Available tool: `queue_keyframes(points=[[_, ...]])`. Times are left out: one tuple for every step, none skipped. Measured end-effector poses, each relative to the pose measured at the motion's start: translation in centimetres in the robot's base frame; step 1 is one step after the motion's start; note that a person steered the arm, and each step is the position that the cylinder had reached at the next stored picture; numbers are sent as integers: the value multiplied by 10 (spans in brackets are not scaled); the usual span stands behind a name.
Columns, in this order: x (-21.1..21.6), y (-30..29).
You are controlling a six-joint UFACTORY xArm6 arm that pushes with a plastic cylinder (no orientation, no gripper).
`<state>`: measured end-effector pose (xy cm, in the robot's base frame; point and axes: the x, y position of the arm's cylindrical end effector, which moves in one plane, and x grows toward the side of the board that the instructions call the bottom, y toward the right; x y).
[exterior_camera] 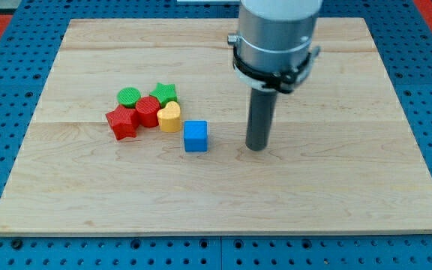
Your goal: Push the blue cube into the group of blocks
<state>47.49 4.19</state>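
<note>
Sitting just right of the yellow heart (169,117) and its group, blue cube (196,136); my tip (257,147) further right, no fingers to open; push leftward, centred, slightly upward

Bright, even overhead light; soft short shadows under my tip (257,148) and blue cube (196,136). Sharp focus, no glare.

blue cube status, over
My tip on the board, right of the blue cube, clear gap. Cube just off the yellow heart, at the group's edge. Nothing between tip and cube.
</note>
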Motion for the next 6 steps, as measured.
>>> queue_keyframes(points=[[-4, -32], [12, -58], [-2, -109], [3, -95], [13, -108], [25, -56]])
